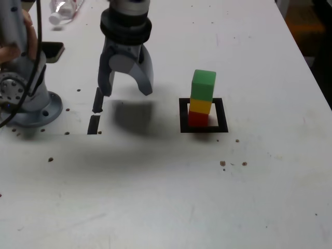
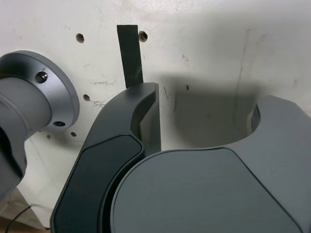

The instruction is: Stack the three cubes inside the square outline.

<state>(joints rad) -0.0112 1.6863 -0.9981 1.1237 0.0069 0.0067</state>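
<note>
Three cubes stand in one tower inside the black square outline [image 1: 223,118]: the red cube [image 1: 197,119] at the bottom, the yellow cube [image 1: 200,106] on it, the green cube [image 1: 203,85] on top, set slightly askew. My gripper [image 1: 126,92] hangs above the table to the exterior view's left of the tower, well apart from it. Its jaws stand open with nothing between them. In the wrist view both fingers show over bare white table; no cube shows there.
Two short black tape strips [image 1: 96,111] lie below the gripper; one strip [image 2: 129,56] shows in the wrist view. The arm's grey base [image 1: 26,98] stands at the exterior view's left. A plastic bottle [image 1: 62,11] and a dark flat object [image 1: 52,50] lie at the back left.
</note>
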